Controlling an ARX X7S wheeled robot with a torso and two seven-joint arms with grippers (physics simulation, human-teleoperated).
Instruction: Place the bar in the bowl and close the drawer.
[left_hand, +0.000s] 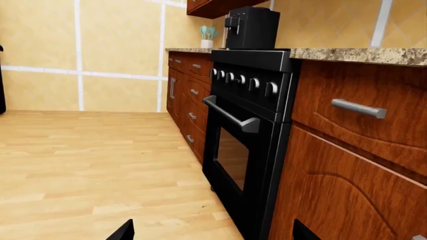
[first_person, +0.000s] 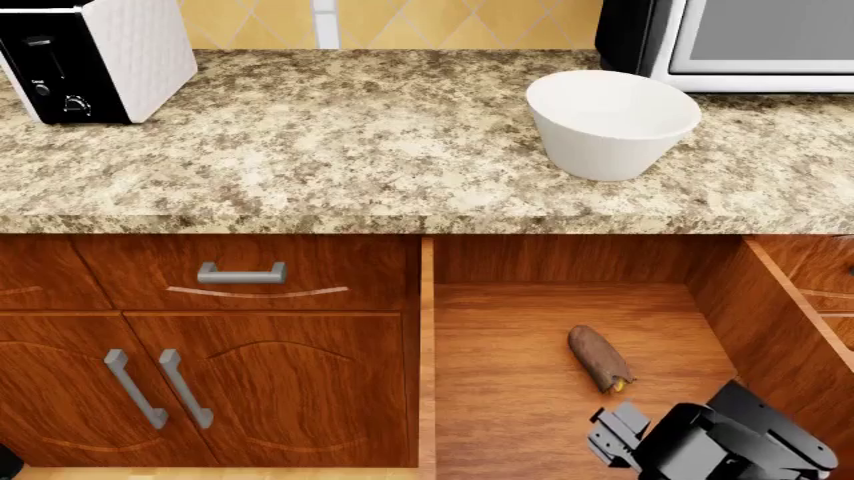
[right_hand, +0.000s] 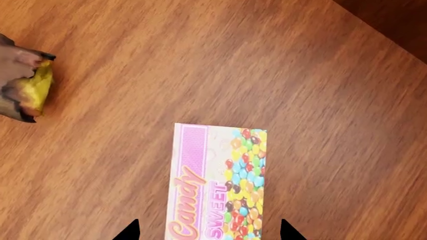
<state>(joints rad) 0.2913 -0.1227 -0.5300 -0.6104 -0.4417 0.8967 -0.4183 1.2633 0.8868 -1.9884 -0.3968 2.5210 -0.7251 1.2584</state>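
Bar (first_person: 599, 357): a small dark-brown lump with a yellowish tip, lying flat on the wood floor of the open drawer, towards the drawer's middle, yellow end pointing to the front; nothing grips it. In the right wrist view its yellow end (right_hand: 27, 87) shows at the frame's edge.
Bowl (first_person: 610, 121): glossy white, upright on the speckled granite countertop (first_person: 334, 140), behind the drawer, near the microwave (first_person: 747, 40).
Drawer (first_person: 561, 380): pulled out, its wood-grain inside exposed.
Candy box (right_hand: 217, 182): a pink and white box printed "Candy SWEET", flat on the drawer floor, near the bar but not touching it.
Right gripper (first_person: 617, 436): hangs over the front part of the drawer, near the bar's yellow end; in its wrist view two dark fingertips (right_hand: 129, 231) stand apart on either side of the candy box, holding nothing.
Left gripper (left_hand: 210, 232): only two dark tips at the edge of its wrist view, spread apart with nothing between them; it faces a black oven (left_hand: 250, 125) and wood cabinets.
Toaster (first_person: 94, 55): white-sided, black-fronted, on the counter's far left.
Neighbouring drawer front (first_person: 240, 272): shut, with a grey bar handle.
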